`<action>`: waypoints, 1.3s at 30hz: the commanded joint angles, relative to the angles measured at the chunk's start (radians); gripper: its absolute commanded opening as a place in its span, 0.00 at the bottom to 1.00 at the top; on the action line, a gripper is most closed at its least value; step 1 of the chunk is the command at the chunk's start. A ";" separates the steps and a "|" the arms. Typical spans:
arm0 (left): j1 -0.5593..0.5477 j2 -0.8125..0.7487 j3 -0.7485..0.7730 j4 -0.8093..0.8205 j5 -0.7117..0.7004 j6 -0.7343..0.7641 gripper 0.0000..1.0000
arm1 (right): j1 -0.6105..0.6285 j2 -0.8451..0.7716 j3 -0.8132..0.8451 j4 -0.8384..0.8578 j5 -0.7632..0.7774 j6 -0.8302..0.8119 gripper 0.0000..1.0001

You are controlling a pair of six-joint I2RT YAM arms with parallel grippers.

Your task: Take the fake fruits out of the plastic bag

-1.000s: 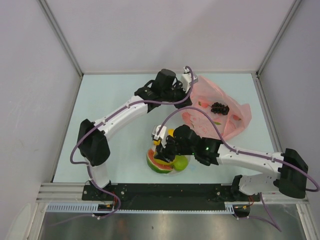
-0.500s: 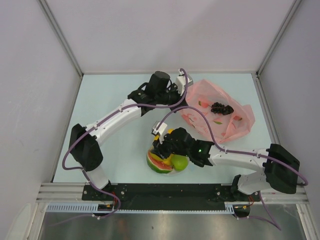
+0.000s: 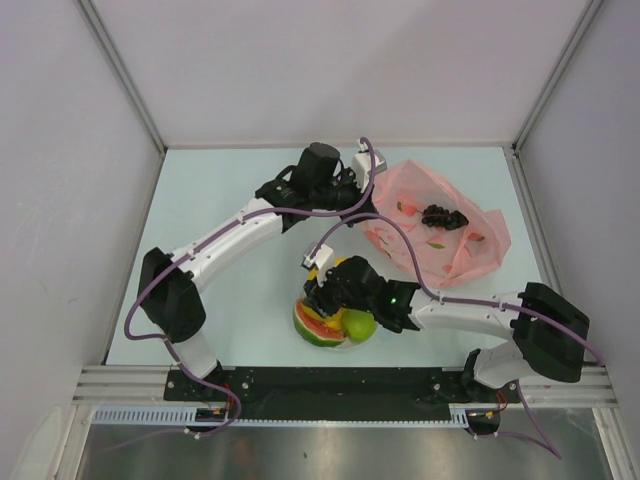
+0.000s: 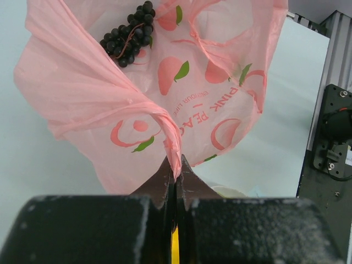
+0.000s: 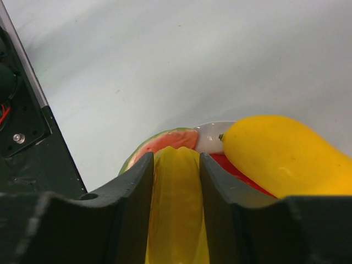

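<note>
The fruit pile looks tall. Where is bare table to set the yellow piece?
Bare: the table left of the left arm; a smaller patch between that arm and the fruit pile. Crowded: the pile under the right gripper, and the plastic bag.

Grape bunch (image 3: 440,215) on the plastic bag (image 3: 475,250) at back right, watermelon slice (image 3: 310,326) left of pear (image 3: 360,325) in bowl (image 5: 212,137), front centre

The left gripper (image 3: 368,178) sits about where it was before, and the bag (image 3: 455,250) it pinches lies lower and wider. The right arm (image 3: 470,310) has its elbow drawn inward, with the right gripper (image 3: 322,285) and its yellow piece (image 5: 175,220) lower.
</note>
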 commanded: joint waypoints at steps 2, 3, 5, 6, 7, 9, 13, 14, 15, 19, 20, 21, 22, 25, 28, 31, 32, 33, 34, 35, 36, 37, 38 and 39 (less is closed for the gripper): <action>0.004 -0.044 -0.005 0.030 0.052 -0.025 0.00 | -0.013 0.007 0.003 0.042 0.005 0.011 0.56; 0.005 -0.043 -0.005 0.031 0.054 -0.027 0.00 | -0.013 0.002 0.003 0.042 0.002 0.008 0.62; 0.005 -0.043 -0.008 0.031 0.057 -0.024 0.00 | -0.012 -0.007 0.004 0.052 -0.044 -0.007 0.68; 0.004 -0.043 -0.008 0.033 0.055 -0.025 0.00 | -0.012 -0.016 0.006 0.052 -0.071 -0.015 0.73; 0.005 -0.043 -0.007 0.033 0.058 -0.025 0.00 | -0.012 -0.019 0.015 0.042 -0.081 -0.031 0.73; 0.004 -0.041 -0.005 0.031 0.060 -0.025 0.00 | -0.007 -0.032 0.025 0.022 -0.093 -0.065 0.72; 0.004 -0.032 0.009 0.031 0.066 -0.027 0.00 | -0.007 -0.127 0.038 -0.030 -0.075 -0.157 0.70; 0.004 -0.029 0.012 0.031 0.068 -0.029 0.00 | -0.011 -0.147 0.048 -0.049 -0.073 -0.189 0.70; 0.004 -0.023 0.015 0.031 0.069 -0.032 0.00 | -0.015 -0.165 0.053 -0.070 -0.075 -0.203 0.70; 0.005 -0.010 0.031 0.033 0.069 -0.033 0.00 | -0.022 -0.257 0.065 -0.205 -0.108 -0.289 0.69; 0.005 -0.006 0.039 0.028 0.065 -0.030 0.00 | -0.024 -0.282 0.064 -0.223 -0.151 -0.307 0.67; 0.005 -0.004 0.047 0.024 0.060 -0.018 0.00 | -0.030 -0.288 0.064 -0.237 -0.173 -0.330 0.65; 0.004 0.005 0.062 0.016 0.046 -0.012 0.00 | -0.038 -0.288 0.065 -0.256 -0.189 -0.332 0.65; 0.007 0.016 0.090 0.002 0.025 -0.002 0.02 | -0.068 -0.271 0.064 -0.276 -0.263 -0.331 0.64; 0.011 0.013 0.084 0.002 0.032 -0.018 0.05 | -0.055 -0.248 0.064 -0.270 -0.323 -0.335 0.58; 0.017 -0.013 0.059 0.010 0.041 -0.036 0.14 | -0.007 -0.202 0.064 -0.251 -0.349 -0.329 0.52; 0.024 -0.027 0.058 0.010 0.049 -0.041 0.27 | 0.010 -0.191 0.064 -0.247 -0.342 -0.326 0.50; 0.030 -0.033 0.058 0.008 0.058 -0.042 0.37 | 0.033 -0.169 0.064 -0.236 -0.337 -0.324 0.49; 0.036 -0.041 0.058 0.002 0.077 -0.044 0.52 | 0.051 -0.158 0.058 -0.225 -0.328 -0.320 0.47; 0.051 -0.058 0.055 0.001 0.090 -0.053 0.59 | 0.098 -0.144 0.058 -0.213 -0.302 -0.317 0.46; 0.060 -0.070 0.050 0.004 0.118 -0.062 0.64 | 0.120 -0.130 0.055 -0.190 -0.283 -0.314 0.45; 0.070 -0.084 0.033 0.007 0.126 -0.068 0.67 | 0.142 -0.098 0.056 -0.176 -0.260 -0.308 0.44; 0.091 -0.101 0.019 0.010 0.126 -0.102 0.69 | 0.183 -0.083 0.056 -0.178 -0.212 -0.285 0.41; 0.100 -0.134 -0.010 0.013 0.115 -0.114 0.70 | 0.202 -0.070 0.058 -0.128 -0.185 -0.272 0.39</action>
